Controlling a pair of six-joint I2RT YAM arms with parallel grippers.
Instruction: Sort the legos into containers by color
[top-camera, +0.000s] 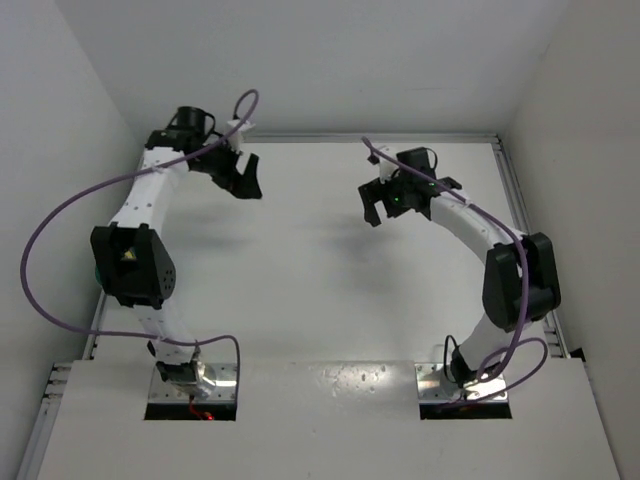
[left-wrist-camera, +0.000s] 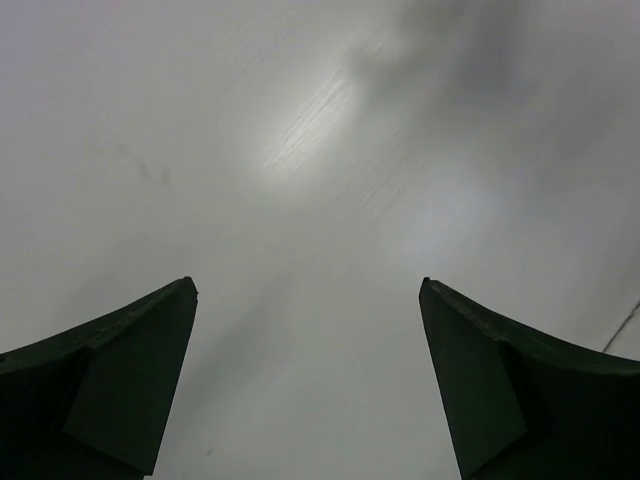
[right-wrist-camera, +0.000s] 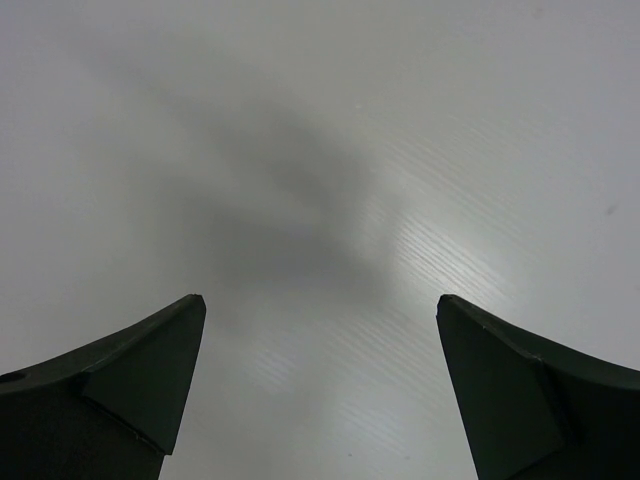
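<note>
Hovering over the white table (top-camera: 300, 270), jaws spread wide on both arms
Left gripper (top-camera: 246, 188) at 11 o'clock, right gripper (top-camera: 376, 212) at 1 o'clock, well apart.

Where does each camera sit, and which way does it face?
Top external: above and behind the bases, looking down on the table; both arms show, left end effector and right end effector open.
Left wrist: on that wrist, facing the table; its fingers show.
Right wrist: likewise, on the right arm.
Shared: both wrist views show only white table between dark fingers.
</note>
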